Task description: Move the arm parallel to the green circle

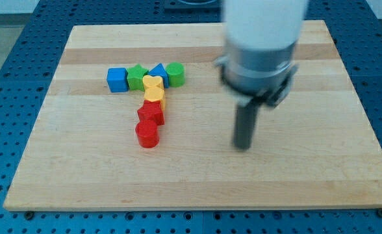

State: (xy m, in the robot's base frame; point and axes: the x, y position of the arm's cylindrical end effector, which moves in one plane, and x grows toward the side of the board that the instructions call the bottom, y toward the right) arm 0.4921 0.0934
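The green circle (175,74) stands at the right end of a row of blocks in the upper left part of the board. Left of it are a blue triangle (158,70), a green star-like block (137,77) and a blue cube (117,79). Below the row run a yellow heart-like block (153,84), a yellow block (156,99), a red star-like block (151,114) and a red cylinder (147,134). My tip (243,147) is on the board to the right of and below the green circle, well apart from all the blocks.
The wooden board (308,182) lies on a blue perforated table (9,65). The arm's wide white and grey body (261,45) hangs over the board's upper right part and hides some of it.
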